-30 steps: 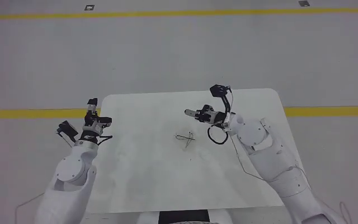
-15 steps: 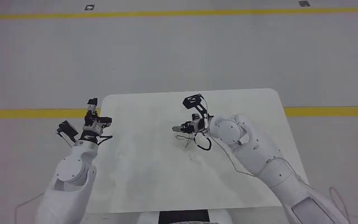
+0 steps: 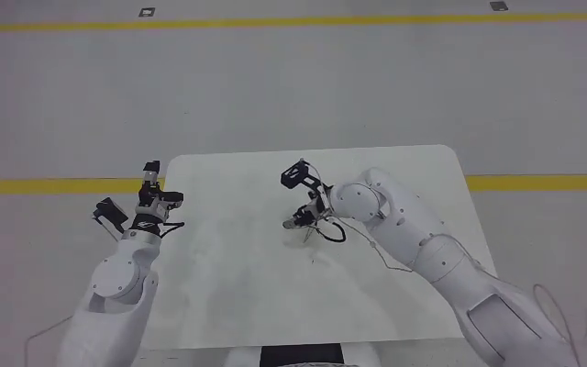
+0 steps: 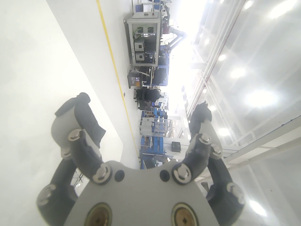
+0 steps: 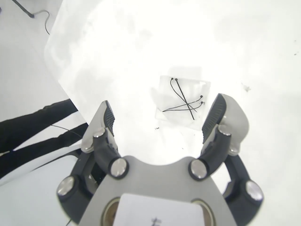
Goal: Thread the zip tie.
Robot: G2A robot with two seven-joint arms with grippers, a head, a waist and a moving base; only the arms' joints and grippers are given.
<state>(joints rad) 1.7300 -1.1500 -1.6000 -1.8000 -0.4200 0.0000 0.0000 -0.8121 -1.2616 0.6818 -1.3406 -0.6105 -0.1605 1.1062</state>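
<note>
In the top view, a white table with rounded corners (image 3: 229, 275) takes up the lower middle of the frame. A small bundle of thin black plastic zip ties (image 3: 306, 227) lies near the table's centre. In the right wrist view the zip ties (image 5: 187, 104) lie crossed over one another on a clear, roughly square plastic sheet (image 5: 195, 85), which is flat on the table (image 5: 141, 36).

The right gripper (image 3: 295, 221) is at the middle of the frame, just beside the ties and tilted down toward them. In its own wrist view the right gripper (image 5: 162, 114) is spread wide and holds nothing. The ribbed black pads (image 5: 212, 114) stand on either side of the sheet without touching it.

The left gripper (image 3: 156, 183) sits at the table's left edge, well apart from the ties. In the left wrist view the left gripper (image 4: 141, 116) is also spread wide and holds nothing.
</note>
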